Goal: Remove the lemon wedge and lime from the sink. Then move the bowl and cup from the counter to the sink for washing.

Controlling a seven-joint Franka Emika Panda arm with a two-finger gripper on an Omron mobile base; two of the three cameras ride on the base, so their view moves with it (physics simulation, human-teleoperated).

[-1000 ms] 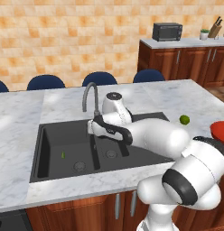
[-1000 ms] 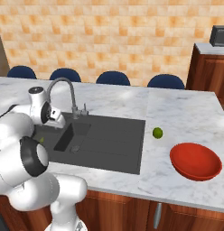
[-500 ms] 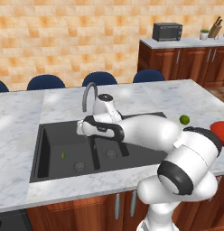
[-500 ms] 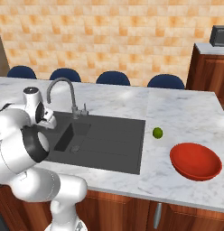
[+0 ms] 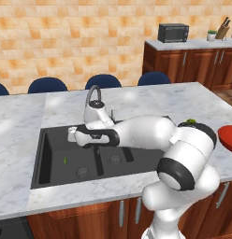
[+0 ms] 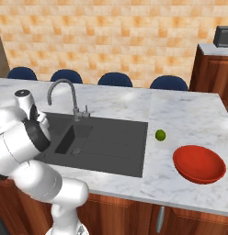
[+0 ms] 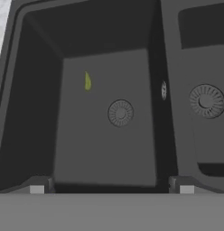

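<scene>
Gripper [image 7: 111,189] above the left basin, jaws fully apart, nothing held.

The lemon wedge [image 7: 87,81] lies flat on the floor of the left basin of the sink [image 5: 52,140], beside the drain [image 7: 120,113] and off the gripper's centreline. Risk: a thin sliver lying flat may slip from the fingertips [image 7: 37,188] or be pushed across the floor; a descent without lateral correction would miss it. The lime [image 6: 160,135] sits on the counter [image 6: 189,114] right of the sink, near the bowl [image 6: 199,164].
</scene>
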